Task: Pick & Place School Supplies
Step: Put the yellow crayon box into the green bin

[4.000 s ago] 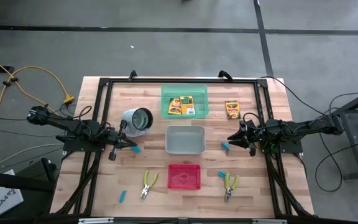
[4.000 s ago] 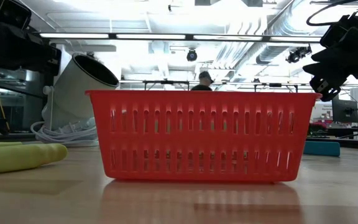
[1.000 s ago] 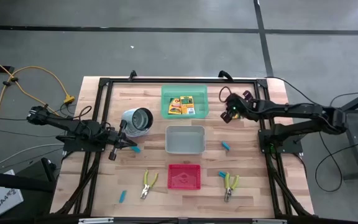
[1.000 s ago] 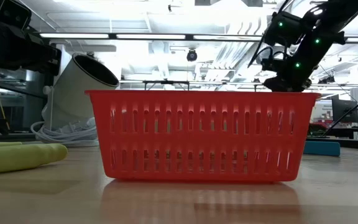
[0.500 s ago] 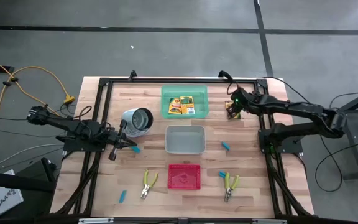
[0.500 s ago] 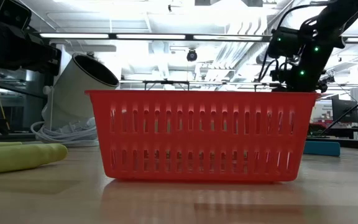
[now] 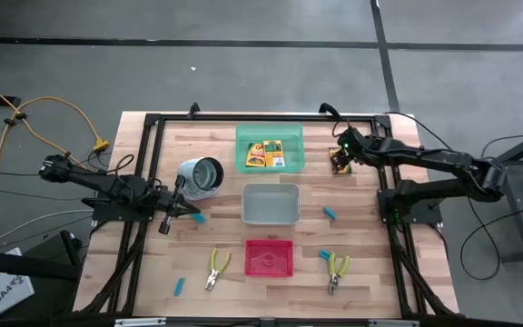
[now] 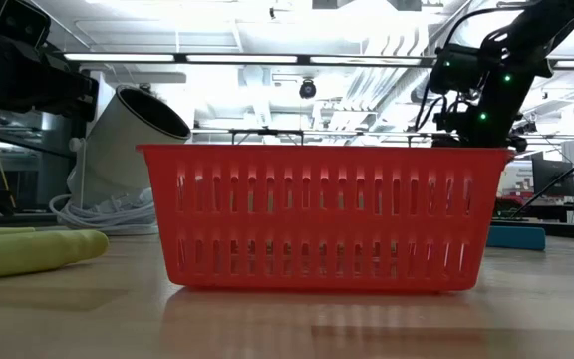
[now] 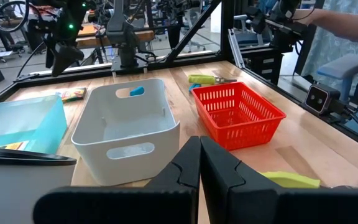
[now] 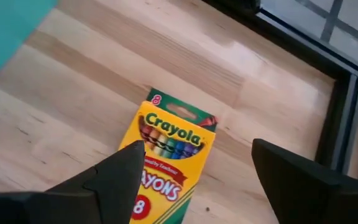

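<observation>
Around your wooden surface (image 7: pixel 225 150): grey concrete floor (image 7: pixel 243 82) with dark seams, yellow cable (image 7: pixel 39 123); ceiling strip lights (image 8: pixel 247 58).

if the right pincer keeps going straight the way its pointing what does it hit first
Most likely the yellow-orange cardboard Crayola crayon box lying flat on the wooden table. The right pincer is open with the box showing between its fingers. How much gap remains above the box is unclear.
</observation>
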Controlling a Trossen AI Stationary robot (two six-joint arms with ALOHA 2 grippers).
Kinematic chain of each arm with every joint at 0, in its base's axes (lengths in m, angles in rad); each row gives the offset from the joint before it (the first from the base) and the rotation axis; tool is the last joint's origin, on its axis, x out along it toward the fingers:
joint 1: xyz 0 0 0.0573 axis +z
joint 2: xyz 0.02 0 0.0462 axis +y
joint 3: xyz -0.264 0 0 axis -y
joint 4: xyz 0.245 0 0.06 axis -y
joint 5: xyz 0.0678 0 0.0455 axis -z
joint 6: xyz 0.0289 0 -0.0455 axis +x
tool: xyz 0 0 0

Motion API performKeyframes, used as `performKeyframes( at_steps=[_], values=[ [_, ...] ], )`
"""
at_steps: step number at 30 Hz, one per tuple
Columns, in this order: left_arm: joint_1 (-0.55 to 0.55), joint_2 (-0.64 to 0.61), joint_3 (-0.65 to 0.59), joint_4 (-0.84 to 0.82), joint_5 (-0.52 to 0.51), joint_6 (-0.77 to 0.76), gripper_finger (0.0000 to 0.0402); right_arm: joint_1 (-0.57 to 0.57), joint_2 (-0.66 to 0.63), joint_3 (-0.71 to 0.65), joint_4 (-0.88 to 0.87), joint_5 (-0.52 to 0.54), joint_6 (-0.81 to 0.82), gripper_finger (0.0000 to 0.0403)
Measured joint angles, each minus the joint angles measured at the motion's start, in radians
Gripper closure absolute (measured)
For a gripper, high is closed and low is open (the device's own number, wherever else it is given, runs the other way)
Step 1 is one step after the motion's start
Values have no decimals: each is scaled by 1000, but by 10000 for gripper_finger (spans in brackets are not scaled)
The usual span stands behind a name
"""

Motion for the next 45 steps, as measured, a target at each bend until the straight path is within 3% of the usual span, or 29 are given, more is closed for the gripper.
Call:
performKeyframes(
  at_steps=[10,18,23,35,45],
  values=[
    [0,0,0,0,0,0,401,-7,0,-6,-1,-134,24,113],
    [0,0,0,0,0,0,401,-46,0,-45,-58,-150,180,113],
    [0,0,0,0,0,0,401,-87,0,-64,-59,-252,227,113],
    [0,0,0,0,0,0,401,-162,47,-158,71,-391,231,113],
    [0,0,0,0,0,0,401,-173,67,-164,121,-416,223,113]
  ],
)
